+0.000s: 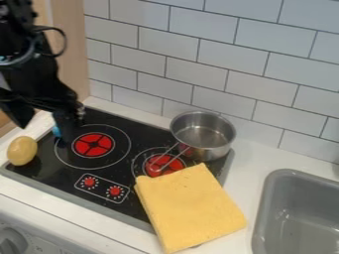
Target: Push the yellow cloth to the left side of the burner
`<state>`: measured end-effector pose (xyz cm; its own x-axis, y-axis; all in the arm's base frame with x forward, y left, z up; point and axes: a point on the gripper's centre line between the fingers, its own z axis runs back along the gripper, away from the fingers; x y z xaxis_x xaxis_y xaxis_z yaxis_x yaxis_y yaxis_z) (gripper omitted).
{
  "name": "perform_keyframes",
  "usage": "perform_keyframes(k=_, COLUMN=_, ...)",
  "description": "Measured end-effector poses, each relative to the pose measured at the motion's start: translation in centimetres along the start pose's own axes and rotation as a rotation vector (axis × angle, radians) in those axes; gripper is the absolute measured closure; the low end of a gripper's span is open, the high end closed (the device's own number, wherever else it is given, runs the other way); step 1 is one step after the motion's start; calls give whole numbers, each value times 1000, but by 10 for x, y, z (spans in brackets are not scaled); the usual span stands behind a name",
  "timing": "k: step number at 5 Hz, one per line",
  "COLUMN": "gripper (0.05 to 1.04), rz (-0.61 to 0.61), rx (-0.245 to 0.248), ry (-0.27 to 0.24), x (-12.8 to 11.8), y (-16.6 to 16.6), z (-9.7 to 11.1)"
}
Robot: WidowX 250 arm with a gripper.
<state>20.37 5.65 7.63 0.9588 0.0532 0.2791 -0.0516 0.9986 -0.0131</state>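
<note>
The black gripper (43, 120) hangs at the upper left over the stove's left end, open, its two fingers apart with no cloth between them. Well to its right, the yellow cloth (189, 208) lies flat and folded across the stove's front right corner and onto the white counter. The cloth's upper edge lies at the front of the right burner (156, 165). The left burner (93, 144) is just right of the gripper.
A metal pot (202, 136) stands at the stove's back right, its handle over the right burner. A yellowish egg-shaped object (22, 151) sits at the stove's left edge, near a small blue item (56, 131). A grey sink (301, 213) is at the right; a tiled wall runs behind.
</note>
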Motion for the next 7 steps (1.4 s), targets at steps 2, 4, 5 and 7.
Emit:
perform_keyframes(k=2, gripper=84, rz=-174, rx=-80, ry=45, x=-7, y=-63, z=-5)
perform_keyframes(k=4, gripper=84, rz=-332, rx=-110, ry=117, x=-13, y=-109, z=-24)
perform_keyframes(k=5, gripper=84, rz=-365, rx=-113, ry=124, x=1, y=-121, z=-33)
perform_keyframes(k=7, gripper=84, rz=-411, rx=-112, ry=154, x=11, y=-132, z=-53)
